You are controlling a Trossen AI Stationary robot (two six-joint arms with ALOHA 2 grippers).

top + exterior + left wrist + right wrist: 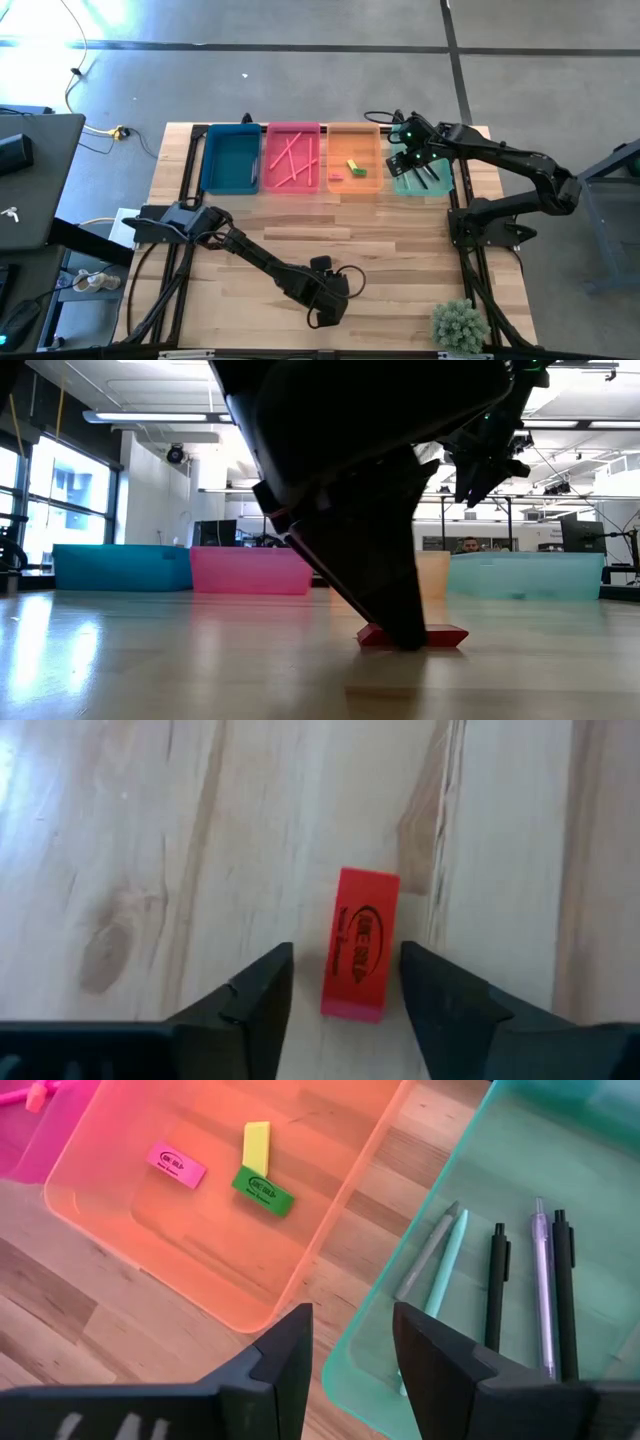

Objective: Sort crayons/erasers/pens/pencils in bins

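While daylight glares off the grey floor beyond it, a pale wooden surface (400, 250) carries 4 translucent bins in a row along its far edge: teal-blue bin (230, 160), pink-red bin (292, 158), orange bin (354, 160) and mint-green bin (425, 178). Near the surface's front corner on the mint-green bin's side stands a small green plant (458, 325). Seen level across the wood, the room behind holds ceiling strip lights, tall windows, desks and monitors.

Well in front of the orange bin, the left pincer (345, 982) stands over a red eraser (358, 958) lying flat on the bare wood, its fingers spread on either side of the eraser with a gap showing at each side. The right pincer (352, 1342) hangs above the left end of the mint-green bin, fingers apart and holding nothing.

Inside the orange bin lie 3 erasers: pink (176, 1165), yellow (256, 1146) and green (263, 1190). Several pens (497, 1285) lie in the mint-green bin, and pink pencils (290, 158) cross in the pink-red bin.

From table height the left arm blocks most of the orange bin and the middle of the red eraser. From above, that eraser is hidden under the arm's wrist.
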